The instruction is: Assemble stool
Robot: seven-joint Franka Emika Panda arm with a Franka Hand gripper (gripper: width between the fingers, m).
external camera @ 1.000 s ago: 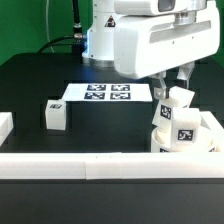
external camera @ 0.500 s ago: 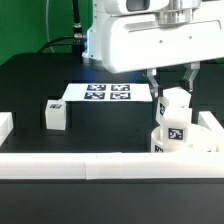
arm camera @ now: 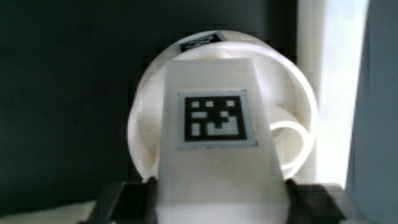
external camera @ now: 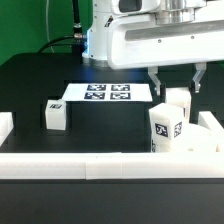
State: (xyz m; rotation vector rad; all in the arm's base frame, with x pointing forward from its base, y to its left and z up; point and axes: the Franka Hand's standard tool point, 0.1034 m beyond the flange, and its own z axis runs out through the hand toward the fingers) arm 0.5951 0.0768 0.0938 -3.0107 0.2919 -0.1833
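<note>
I had the gripper (external camera: 177, 88) clamped on a leg. Its two dark fingers (external camera: 155, 80) stood either side of the held leg (external camera: 178, 98), pressed against its flanks, at about three o'clock in the exterior view. The wrist view showed the gripper (arm camera: 210, 200) in the same hold, with the held leg (arm camera: 217, 75) running away from the fingers (arm camera: 125, 197) over the round seat (arm camera: 157, 90).

The seat (external camera: 209, 127) sat on the black table (external camera: 30, 90) at about four o'clock in the exterior view, just inside the front rail (external camera: 100, 165). A second leg (external camera: 165, 128) stood upright just in front of the held one and hid its lower part. I could not tell whether the held leg touched the seat.

A second earlier the hand had been turned so that its fingers looked close together. Now they faced the exterior camera, one on each side of the leg. The held leg had been tilted and now stood straight. Two tags had shown among the parts at the seat, and now I still saw two. The loose leg (external camera: 55, 115) at nine o'clock and the marker board (external camera: 108, 93) at about eleven o'clock had not moved.

The only markings were black-and-white square tags. There was one on the held leg in the wrist view, two on the second leg, one on the loose leg and several on the marker board. I could read no lettering on any of them.
</note>
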